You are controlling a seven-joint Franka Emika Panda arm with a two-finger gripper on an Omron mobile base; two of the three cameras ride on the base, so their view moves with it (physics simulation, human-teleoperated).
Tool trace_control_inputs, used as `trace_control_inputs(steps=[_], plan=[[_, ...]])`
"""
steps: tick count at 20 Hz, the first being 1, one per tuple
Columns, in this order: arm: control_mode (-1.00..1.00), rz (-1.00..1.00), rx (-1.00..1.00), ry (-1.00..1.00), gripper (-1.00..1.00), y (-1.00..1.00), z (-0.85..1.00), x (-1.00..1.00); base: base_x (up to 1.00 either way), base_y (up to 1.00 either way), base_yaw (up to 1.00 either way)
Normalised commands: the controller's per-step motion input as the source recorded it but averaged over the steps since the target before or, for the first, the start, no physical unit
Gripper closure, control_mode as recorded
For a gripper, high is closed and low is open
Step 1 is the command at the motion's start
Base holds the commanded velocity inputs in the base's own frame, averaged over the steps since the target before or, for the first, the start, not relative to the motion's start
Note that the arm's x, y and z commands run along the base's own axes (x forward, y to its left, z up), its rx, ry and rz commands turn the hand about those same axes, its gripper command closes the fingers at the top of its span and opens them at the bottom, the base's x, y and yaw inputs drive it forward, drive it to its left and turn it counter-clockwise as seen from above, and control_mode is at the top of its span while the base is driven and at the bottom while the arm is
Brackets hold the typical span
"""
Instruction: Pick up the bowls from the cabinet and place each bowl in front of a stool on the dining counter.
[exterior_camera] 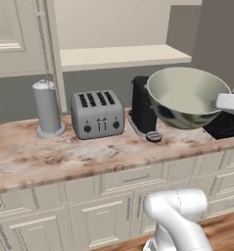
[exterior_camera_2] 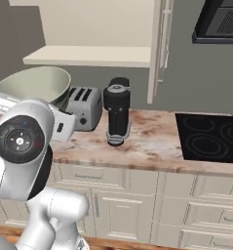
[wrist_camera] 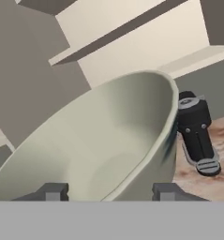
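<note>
Bowl (exterior_camera: 187, 98), dark grey-green with cream interior, gripped at its rim between gripper (wrist_camera: 111, 192) fingers, aloft over marble counter (exterior_camera: 50, 157) right of coffee machine (exterior_camera: 142, 110) and toaster (exterior_camera: 97, 113); no legible writing anywhere.

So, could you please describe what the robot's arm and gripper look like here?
The arm has glossy white rounded links; one joint ends in a dark round cap with small coloured dots. The gripper has a white hand and two small dark grey blocky fingertips. No cables show.
</note>
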Motion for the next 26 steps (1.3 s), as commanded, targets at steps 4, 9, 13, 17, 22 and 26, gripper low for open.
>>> trace_control_inputs(steps=[4, 9, 13, 17, 22, 26], plan=[[1.00, 0.00, 0.00, 0.00, 1.00, 0.00, 0.00, 0.00, -0.56, 0.39, 0.17], [1.00, 0.00, 0.00, 0.00, 1.00, 0.00, 0.00, 0.00, -0.44, 0.59, 0.36], [1.00, 0.00, 0.00, 0.00, 1.00, 0.00, 0.00, 0.00, -0.29, 0.80, 0.46], [1.00, 0.00, 0.00, 0.00, 1.00, 0.00, 0.00, 0.00, -0.21, 0.84, 0.46], [1.00, 0.00, 0.00, 0.00, 1.00, 0.00, 0.00, 0.00, -0.15, 0.88, 0.43], [1.00, 0.00, 0.00, 0.00, 1.00, 0.00, 0.00, 0.00, -0.04, 0.91, 0.39]])
